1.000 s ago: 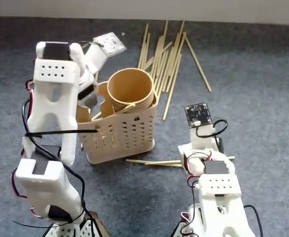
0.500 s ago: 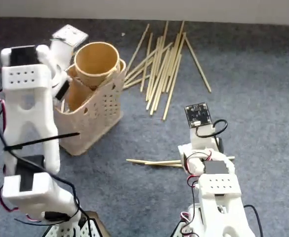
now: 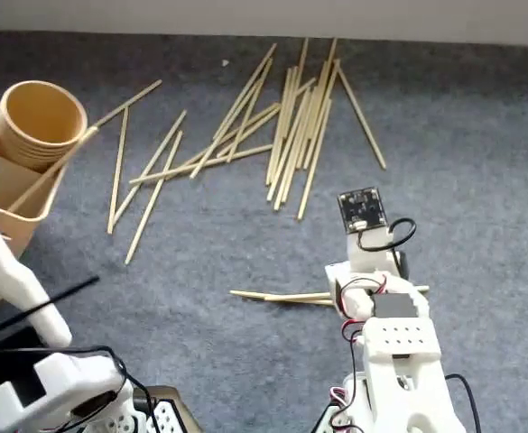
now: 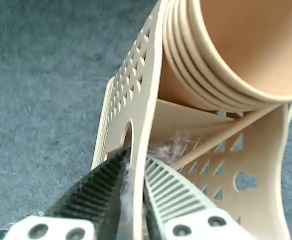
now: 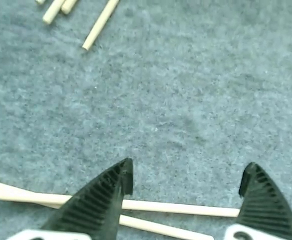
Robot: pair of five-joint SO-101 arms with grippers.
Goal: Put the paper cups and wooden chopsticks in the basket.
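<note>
At the far left edge of the high view stands a cream, perforated plastic basket (image 3: pixel 15 194), its left side cut off by the frame. A nested stack of tan paper cups (image 3: pixel 38 122) sits in it with the open mouth facing up, and one wooden stick (image 3: pixel 56 167) leans across the rim beside them. The left gripper (image 4: pixel 133 167) is clamped on the basket's side wall, black finger (image 4: pixel 103 187) outside and white finger (image 4: pixel 173 192) inside. The cups' rims are cropped in the left wrist view, and the basket's floor is hard to make out.

Loose, pale wooden chopsticks (image 3: pixel 282 126) lie scattered across the upper middle of the grey carpet (image 3: pixel 462 180). They overlap so much that they cannot be counted. Two more chopsticks (image 3: pixel 282 296) lie in the lower middle, their right ends partly hidden under the white right arm (image 3: pixel 394 352). The right gripper (image 5: pixel 186 172) hangs over this pair with its jaws wide apart, holding nothing. Whether its fingertips touch the carpet cannot be told.
</note>
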